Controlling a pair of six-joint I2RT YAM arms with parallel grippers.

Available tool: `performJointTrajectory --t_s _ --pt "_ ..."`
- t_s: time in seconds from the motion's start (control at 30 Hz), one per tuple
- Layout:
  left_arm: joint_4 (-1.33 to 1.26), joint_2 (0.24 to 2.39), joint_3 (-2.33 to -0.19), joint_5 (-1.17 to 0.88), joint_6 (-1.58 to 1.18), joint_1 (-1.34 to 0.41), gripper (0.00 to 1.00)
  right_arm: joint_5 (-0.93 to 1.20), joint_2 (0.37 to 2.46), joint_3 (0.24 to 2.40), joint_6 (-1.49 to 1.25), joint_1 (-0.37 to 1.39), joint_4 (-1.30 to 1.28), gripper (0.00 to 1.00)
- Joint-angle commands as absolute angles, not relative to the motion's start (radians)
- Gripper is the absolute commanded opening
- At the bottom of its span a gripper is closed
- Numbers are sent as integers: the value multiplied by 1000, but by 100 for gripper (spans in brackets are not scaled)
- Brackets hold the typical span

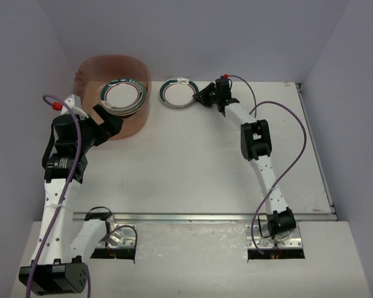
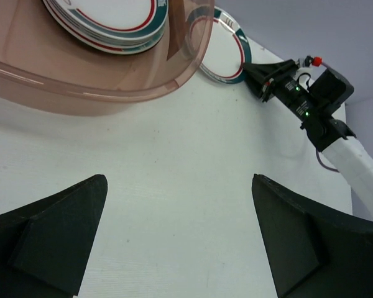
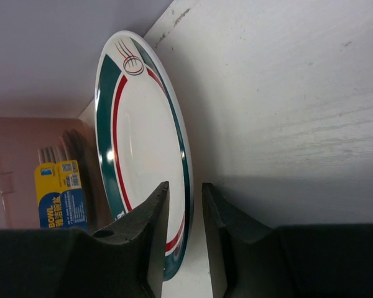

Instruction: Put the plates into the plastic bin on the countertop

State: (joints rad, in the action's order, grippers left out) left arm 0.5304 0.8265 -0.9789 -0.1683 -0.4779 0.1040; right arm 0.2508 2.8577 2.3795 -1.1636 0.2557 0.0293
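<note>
White countertop (image 1: 193, 161): green-red rimmed round plates (image 1: 121, 94) stacked in translucent pinkish plastic bin (image 1: 112, 62), far left.
Last plate (image 1: 177, 92) outside, rim between right gripper's closing fingers; left gripper (image 2: 179, 180) spread.

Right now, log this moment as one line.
bin: plate stack inside | right jaws: astride rim of lone plate on countertop, grip unconfirmed | left jaws: open, empty, beside bin

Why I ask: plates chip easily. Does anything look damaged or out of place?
Nothing looks damaged or spilled. One plate lies on the table beside the bin, not in it, its rim between the fingers of the right gripper. The other plates sit stacked inside.
</note>
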Motion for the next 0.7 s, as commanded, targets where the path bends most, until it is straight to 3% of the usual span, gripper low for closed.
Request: performJointTrajectory --t_s 0.0,0.07,0.17,0.3,0.43,0.57,0.67 --pt "524 798 -953 -224 -434 97 100 238 2922 2392 -1176 282 46 21" --pt "529 783 -948 -218 -424 97 100 233 2892 2313 -1186 285 64 0" --pt "532 787 -951 -224 -415 95 100 201 2794 2185 -1230 280 76 0" --pt "510 821 -951 -331 -405 88 100 86 2499 1819 -1162 278 152 0" --pt "426 833 -924 -461 -433 48 100 5 2134 1627 -954 277 -101 0" --pt "290 885 -883 -482 -490 -63 100 233 1823 1391 -766 241 -182 0" --pt "126 969 -836 -601 -546 -78 100 591 1661 1235 -711 198 -151 0"
